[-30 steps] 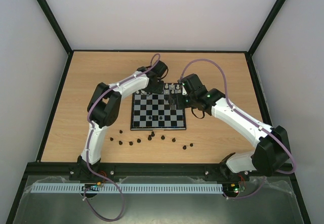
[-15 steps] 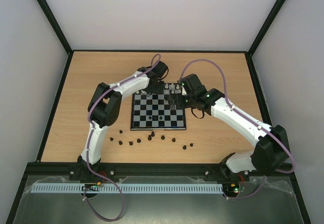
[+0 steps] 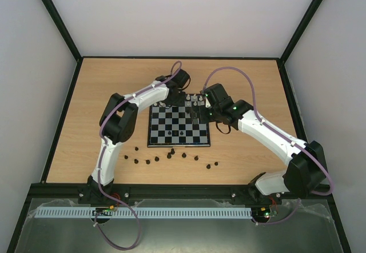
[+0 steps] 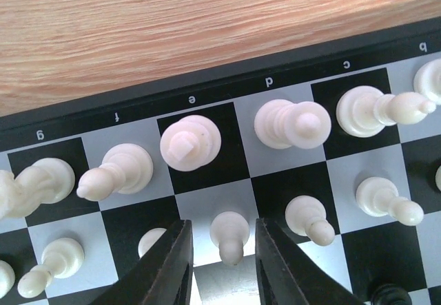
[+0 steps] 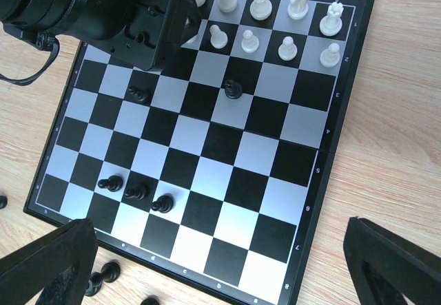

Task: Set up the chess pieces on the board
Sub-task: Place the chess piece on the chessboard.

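The board (image 3: 178,144) lies mid-table. Along its far edge the white chess pieces (image 4: 190,143) stand in a back row, with white pawns (image 5: 286,47) in front of them. My left gripper (image 4: 224,264) hangs over that pawn row, its jaws on either side of one upright white pawn (image 4: 229,233) with a gap at each side, so it is open. My right gripper (image 5: 219,239) hovers wide open over the board's (image 5: 227,181) right part, holding nothing. On the board stand black pawns (image 5: 136,193), three of them in a line near its front edge. Several loose black pieces (image 3: 171,156) lie on the table in front.
The left wrist's black body (image 5: 131,16) covers the board's far left corner in the right wrist view. Bare wooden tabletop (image 3: 103,104) surrounds the board, bounded by a black frame. Both arms (image 3: 269,133) reach inward over the board's far side.
The left jaws have parted from the white pawn, which now stands free on its square. Both arms have barely shifted.
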